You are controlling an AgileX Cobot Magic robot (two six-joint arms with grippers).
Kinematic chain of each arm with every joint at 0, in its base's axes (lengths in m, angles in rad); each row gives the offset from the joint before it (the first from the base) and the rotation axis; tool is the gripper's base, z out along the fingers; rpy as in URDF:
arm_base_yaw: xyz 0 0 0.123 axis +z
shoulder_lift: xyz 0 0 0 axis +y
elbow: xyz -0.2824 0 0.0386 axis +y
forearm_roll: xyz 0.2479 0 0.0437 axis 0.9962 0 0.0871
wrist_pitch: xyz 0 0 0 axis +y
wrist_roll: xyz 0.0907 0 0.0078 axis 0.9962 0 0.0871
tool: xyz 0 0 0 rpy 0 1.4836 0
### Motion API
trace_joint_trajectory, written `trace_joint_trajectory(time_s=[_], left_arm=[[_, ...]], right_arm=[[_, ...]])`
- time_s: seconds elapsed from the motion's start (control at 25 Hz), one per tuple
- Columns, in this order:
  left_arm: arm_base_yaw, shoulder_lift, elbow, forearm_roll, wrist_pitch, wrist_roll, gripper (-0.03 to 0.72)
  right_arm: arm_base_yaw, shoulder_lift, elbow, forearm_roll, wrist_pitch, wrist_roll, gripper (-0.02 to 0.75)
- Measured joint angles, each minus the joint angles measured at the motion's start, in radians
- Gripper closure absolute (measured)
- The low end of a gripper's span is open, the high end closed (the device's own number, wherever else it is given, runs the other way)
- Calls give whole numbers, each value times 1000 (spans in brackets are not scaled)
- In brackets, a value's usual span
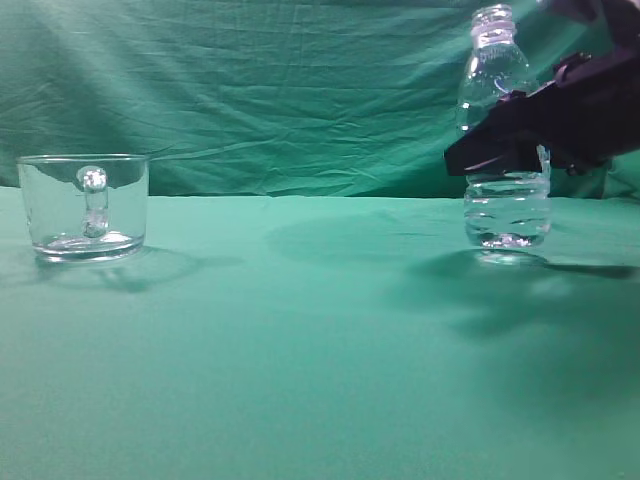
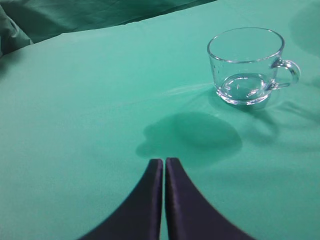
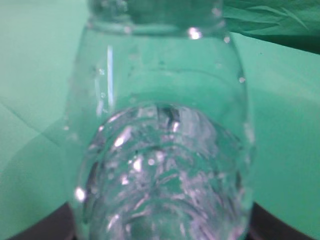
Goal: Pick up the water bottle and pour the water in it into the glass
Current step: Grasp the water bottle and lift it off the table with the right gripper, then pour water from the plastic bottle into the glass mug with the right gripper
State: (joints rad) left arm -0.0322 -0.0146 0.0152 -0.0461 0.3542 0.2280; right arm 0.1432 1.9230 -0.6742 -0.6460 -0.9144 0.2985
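The water bottle is clear, capless and upright at the right of the exterior view. My right gripper is shut on its middle, and its base looks just above the green cloth. The water fills its ribbed lower part. The bottle fills the right wrist view, with dark finger edges at the bottom corners. The glass stands empty at the far left, its handle facing the camera. In the left wrist view the glass stands ahead and to the right of my left gripper, which is shut and empty above the cloth.
A green cloth covers the table and hangs as a backdrop behind it. A wide stretch of cloth separates the glass and the bottle.
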Motion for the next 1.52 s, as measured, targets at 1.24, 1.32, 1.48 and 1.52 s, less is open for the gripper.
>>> trace_joint_trajectory(time_s=[1.24, 1.32, 1.48, 1.52], left_arm=[[0, 0, 0, 0, 0, 0, 688], [0, 0, 0, 0, 0, 0, 688], [0, 0, 0, 0, 0, 0, 688], [0, 0, 0, 0, 0, 0, 688]], right_arm=[[445, 66, -705, -281, 816, 133, 361], [460, 97, -747, -312, 828, 133, 361], [491, 158, -816, -364, 847, 133, 361], [499, 175, -832, -386, 847, 133, 361]])
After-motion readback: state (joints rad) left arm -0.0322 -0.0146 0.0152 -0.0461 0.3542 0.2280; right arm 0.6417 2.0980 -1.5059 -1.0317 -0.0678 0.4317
